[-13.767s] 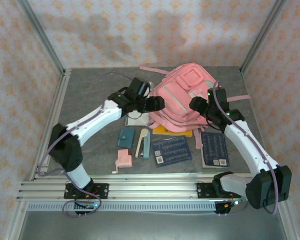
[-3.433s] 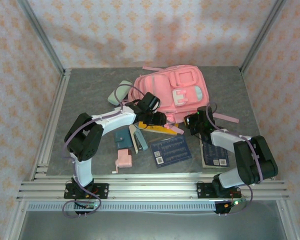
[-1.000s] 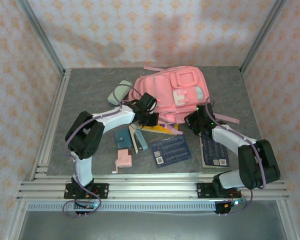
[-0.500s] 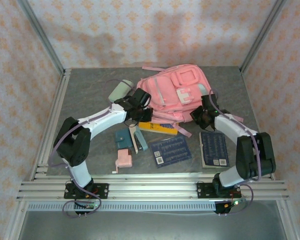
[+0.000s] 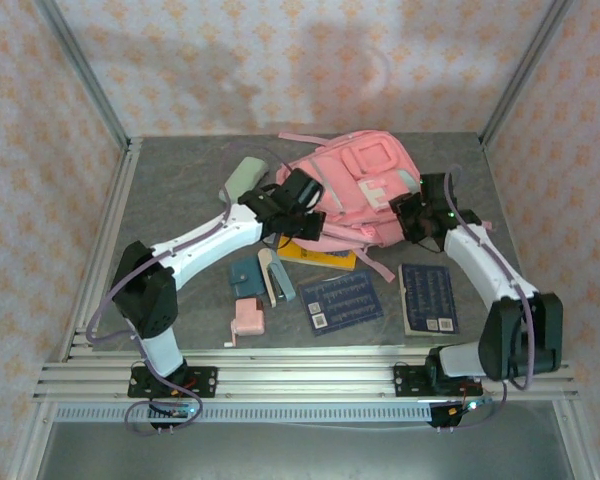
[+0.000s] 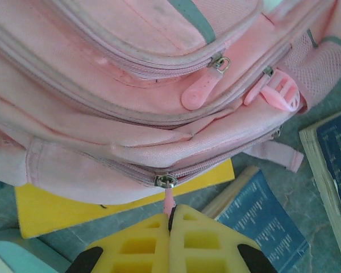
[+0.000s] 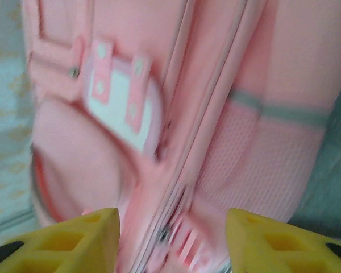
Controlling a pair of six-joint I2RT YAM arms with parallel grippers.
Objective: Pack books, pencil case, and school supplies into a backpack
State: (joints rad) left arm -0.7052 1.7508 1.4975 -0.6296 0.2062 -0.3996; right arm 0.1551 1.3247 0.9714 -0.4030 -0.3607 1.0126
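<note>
Two wrist views resolve the claws: left gripper [image 6: 170, 219] pinches the zipper pull [image 6: 169, 200] of the backpack [image 6: 119, 85]; right gripper [image 7: 171, 230] stands spread before the white clasp [image 7: 122, 108].

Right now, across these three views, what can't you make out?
Top view: the backpack covers most of the yellow book; its cover picture is hidden.
Top view: print on the navy book is too small.
Left wrist view: the shut left gripper hides the end of the zipper pull; the second navy book is cut by the right edge.
Right wrist view: blur smears the zipper by the open right gripper.
</note>
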